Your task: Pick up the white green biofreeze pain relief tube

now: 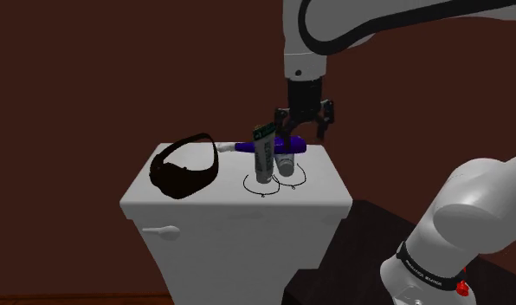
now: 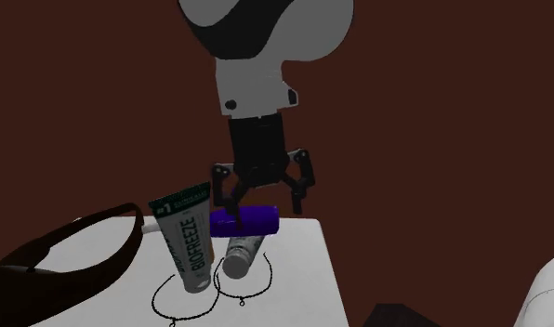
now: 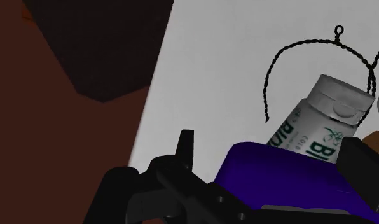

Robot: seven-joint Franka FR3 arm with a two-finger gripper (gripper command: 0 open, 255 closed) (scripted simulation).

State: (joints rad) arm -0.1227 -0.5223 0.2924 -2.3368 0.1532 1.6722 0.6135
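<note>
So the pincer (image 2: 259, 214) is hanging straight down over the top of a white toilet tank (image 1: 239, 227). Its two black fingers are spread wide and aren't clamped on anything. Right between and just under the fingertips sits a purple cylinder-ish thing (image 2: 252, 221). In the wrist view there's a visible gap between it and one finger, so it's not being held. A little white stub sticks out of its end on the side away from the pincer. There are actually two white tubes with green Biofreeze lettering. The lying Biofreeze tube (image 2: 244, 251) is flat on the tank, directly below the pincer. Its back end is tucked under the purple thing and its white cap points out past the fingertips. The standing Biofreeze tube (image 2: 190, 243) is just beside the pincer, on the second exterior view's left. It's cap-down and leaning a bit, and its green crimped end comes up about level with the fingertips. Can't tell if the two tubes touch each other. Some thin black wire loops (image 3: 268, 79) lie on the tank around the cap ends, a bit further out from the pincer. A dark headset or visor sits well off to the standing tube's side, at the far end of the tank from the pincer.
</note>
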